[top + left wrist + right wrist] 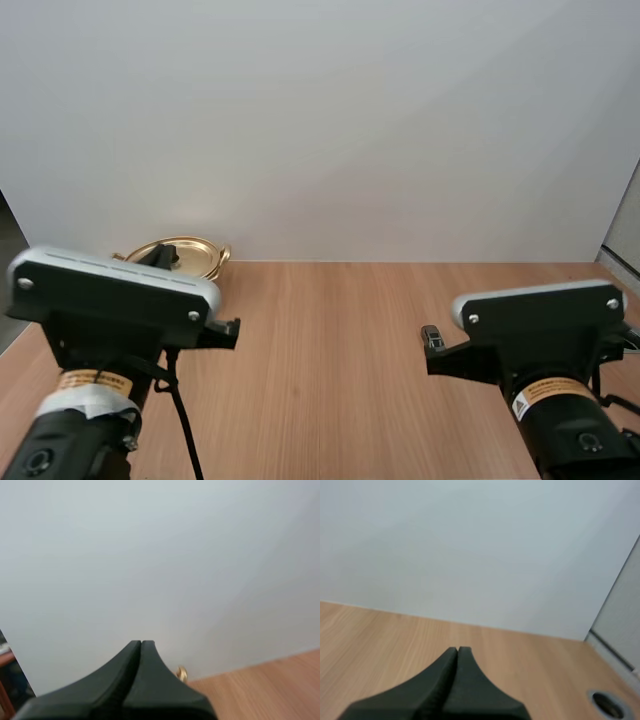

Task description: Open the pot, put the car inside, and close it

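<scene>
Closed left gripper [141, 643] beside pot [181, 673]

I can read no word or number anywhere. One orange label [95, 380] wraps my left arm [50, 445], just on the near side of the pot [185, 262]. A second orange label [548, 390] wraps my right arm [585, 445], well apart from the pot. The print on both is too small to make out.

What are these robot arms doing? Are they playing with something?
Nothing is being handled yet. The left end effector and the right end effector are both shut on nothing, above the table. The gold pot sits at the back left of the table, its lid on. A small dark thing, probably the toy car, lies beside the right arm.
</scene>
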You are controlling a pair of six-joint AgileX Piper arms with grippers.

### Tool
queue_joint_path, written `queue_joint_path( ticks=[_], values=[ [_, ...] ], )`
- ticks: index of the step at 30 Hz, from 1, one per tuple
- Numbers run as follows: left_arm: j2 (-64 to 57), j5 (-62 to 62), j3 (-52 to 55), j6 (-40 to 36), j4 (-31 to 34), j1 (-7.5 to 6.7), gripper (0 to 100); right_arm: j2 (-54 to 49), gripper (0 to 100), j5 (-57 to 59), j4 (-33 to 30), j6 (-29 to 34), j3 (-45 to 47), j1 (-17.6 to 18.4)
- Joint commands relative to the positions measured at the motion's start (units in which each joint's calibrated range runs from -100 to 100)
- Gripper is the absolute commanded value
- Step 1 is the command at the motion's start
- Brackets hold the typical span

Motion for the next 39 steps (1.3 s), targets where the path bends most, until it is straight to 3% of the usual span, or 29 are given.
queue_joint_path(
  ticks=[1,4,7,10,15,19,24,30,33,39],
  values=[
    [0.0,6.9,-10.92,0.01,1.17,-0.03,0,0.0,0,4.57,-11.24,2.04,-11.82,0.03],
    [0.0,7.38,-16.21,0.01,2.64,-0.03,0,0.0,0,1.74,-5.95,2.89,-19.32,0.03],
    [1.75,7.61,-19.58,0.01,3.22,-0.03,0,1.48,0,-1.5,-4.49,2.77,-22.65,0.03],
    [11.33,15.24,-26.58,0.01,4.25,0.37,0,8.65,0,-1.11,-4.07,-0.46,-25.25,0.03],
    [27.5,28.18,-35.71,-3.81,8.9,3.83,0,23.17,0,8.87,-1.64,-8.06,-27.1,0.03],
    [40.89,32.38,-41.44,-6.72,7.51,7.34,0,29.08,0,14.02,1.38,-8.89,-27.26,0.03],
    [55.61,34.62,-44.55,-6.72,7.42,9.91,0,31.07,0,19.08,14.39,-17.34,-27.26,0.03],
    [68.52,32.46,-45.3,-6.1,9.2,10.5,0,31.07,0,24.5,30.03,-25.06,-27.26,0.03],
    [72.04,29.62,-45.3,-5.26,9.2,10.5,14,31.07,0,25.39,31.81,-25.77,-27.26,0.03],
    [75.76,26.72,-46.15,-2.2,9.2,10.5,64,31.07,0,25.5,31.33,-25.77,-27.26,0.03]
  ],
)
